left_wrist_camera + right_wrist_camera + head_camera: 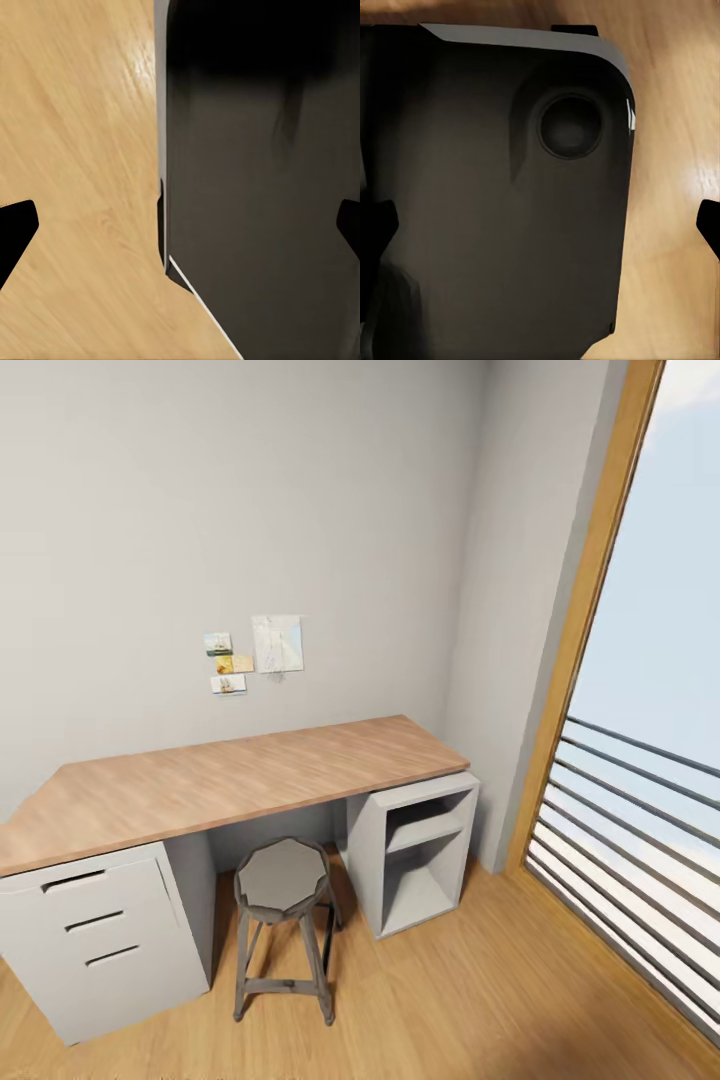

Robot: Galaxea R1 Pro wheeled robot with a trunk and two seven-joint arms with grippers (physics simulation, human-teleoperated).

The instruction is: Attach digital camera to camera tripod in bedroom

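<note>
The digital camera and the camera tripod are out of view. In the left wrist view my left gripper [180, 229] hangs open over the wooden floor [75, 150], its black fingertips [15, 232] at the frame's two sides. A dark panel of my own body [262, 187] lies beyond it. My right gripper [544, 229] is open too, fingertips [709, 225] far apart, nothing held. Behind it is another dark body panel [495, 187] with a round recess.
The head view faces a grey wall with a wooden desk [230, 780] on a white drawer unit [100, 940] and an open shelf unit [420, 860]. A grey stool [283, 880] stands in front. A tall window with rail bars [640, 810] runs along the right.
</note>
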